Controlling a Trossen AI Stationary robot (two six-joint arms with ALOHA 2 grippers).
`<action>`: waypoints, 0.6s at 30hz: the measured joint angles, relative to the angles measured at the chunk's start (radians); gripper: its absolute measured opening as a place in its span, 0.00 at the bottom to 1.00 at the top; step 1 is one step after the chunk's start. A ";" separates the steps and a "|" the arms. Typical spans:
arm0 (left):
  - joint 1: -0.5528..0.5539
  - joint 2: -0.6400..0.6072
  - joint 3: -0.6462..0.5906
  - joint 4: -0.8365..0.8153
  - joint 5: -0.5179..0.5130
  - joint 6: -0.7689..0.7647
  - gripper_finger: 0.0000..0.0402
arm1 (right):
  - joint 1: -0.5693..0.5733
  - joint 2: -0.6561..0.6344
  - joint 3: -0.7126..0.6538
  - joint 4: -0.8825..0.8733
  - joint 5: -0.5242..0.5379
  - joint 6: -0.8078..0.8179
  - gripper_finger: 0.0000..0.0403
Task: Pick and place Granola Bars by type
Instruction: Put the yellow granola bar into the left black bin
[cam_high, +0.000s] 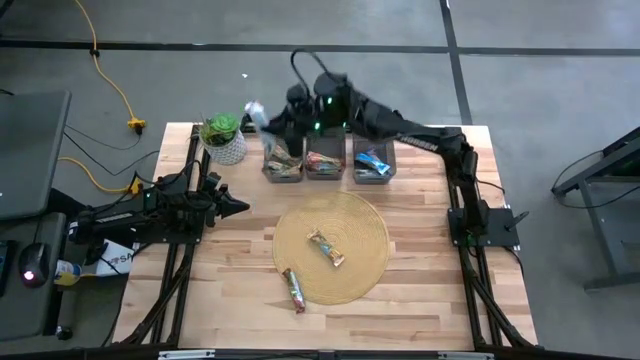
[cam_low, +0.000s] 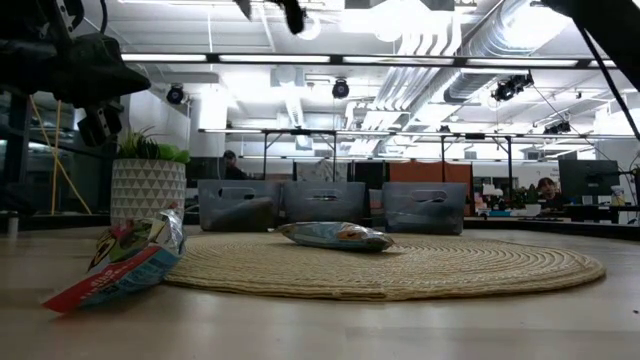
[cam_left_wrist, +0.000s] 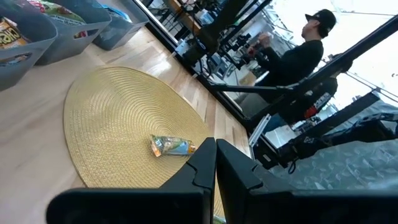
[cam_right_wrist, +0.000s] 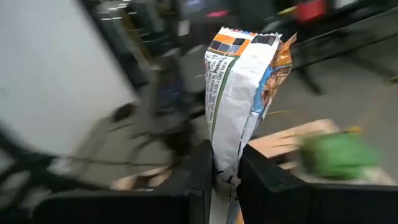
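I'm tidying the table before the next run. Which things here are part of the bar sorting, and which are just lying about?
Part of the job:
- bar on the mat
- bar at the mat's edge
- bar in the right gripper
- three grey bins

Lying about:
- potted plant
- round woven mat

Open tabletop (cam_high: 420, 280) right of mat (cam_high: 365, 225), plant pot (cam_high: 225, 145) crowding leftmost bin (cam_high: 282, 172)

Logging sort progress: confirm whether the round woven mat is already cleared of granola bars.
No. One granola bar lies on the woven mat, and another overlaps its near edge.
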 joint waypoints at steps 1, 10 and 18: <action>0.000 0.000 0.000 0.000 -0.007 0.000 0.02 | -0.017 0.000 0.008 -0.011 0.020 -0.021 0.10; 0.000 0.000 0.000 0.000 -0.023 0.000 0.02 | -0.120 0.035 -0.017 -0.001 0.114 -0.060 0.11; 0.000 0.000 0.000 0.002 -0.025 0.000 0.02 | -0.137 0.110 -0.019 0.006 0.117 -0.063 0.11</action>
